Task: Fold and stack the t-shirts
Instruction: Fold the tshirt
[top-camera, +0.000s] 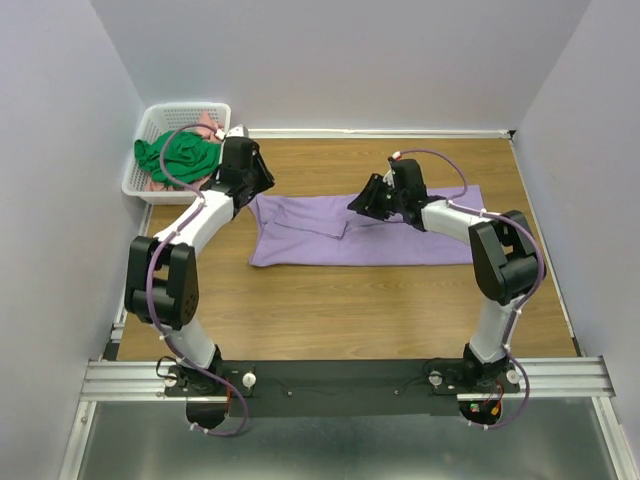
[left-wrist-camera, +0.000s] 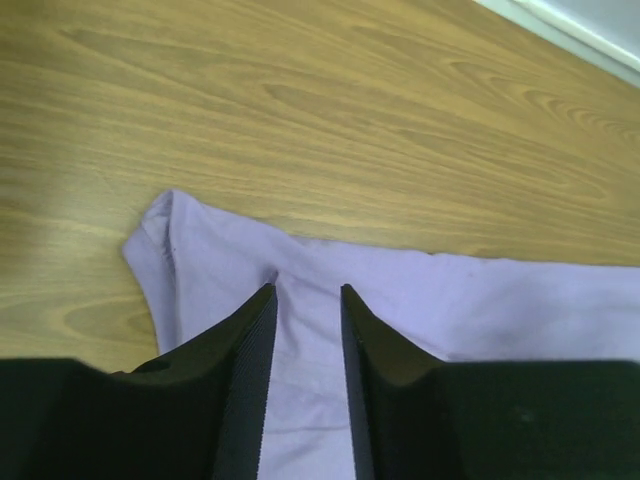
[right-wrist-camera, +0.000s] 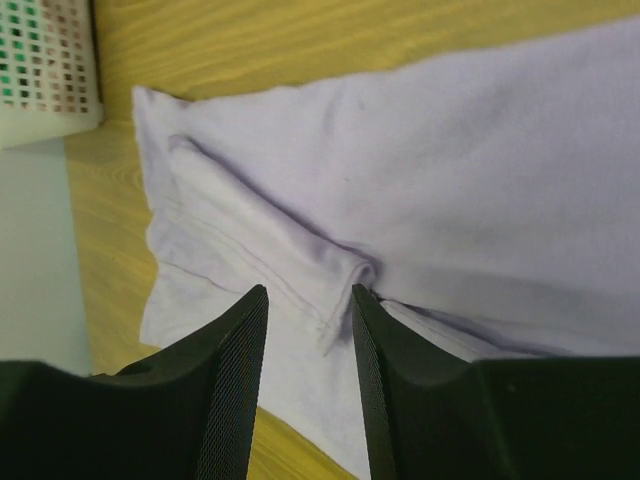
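A purple t-shirt (top-camera: 390, 240) lies flat on the wooden table, folded into a long strip with a sleeve flap turned over its left part. My left gripper (top-camera: 257, 186) is open well above the shirt's far left corner; in the left wrist view the cloth (left-wrist-camera: 450, 300) lies flat between and beyond the gripper (left-wrist-camera: 306, 292). My right gripper (top-camera: 367, 201) is open over the shirt's far edge near the middle. In the right wrist view the gripper (right-wrist-camera: 310, 292) straddles the end of the folded sleeve flap (right-wrist-camera: 345, 268) without holding it.
A white basket (top-camera: 185, 106) stands at the far left corner, holding a green shirt (top-camera: 180, 155) and a pink one (top-camera: 205, 122); its wall shows in the right wrist view (right-wrist-camera: 50, 60). Grey walls enclose the table on three sides. Bare wood (top-camera: 340, 310) lies in front of the shirt.
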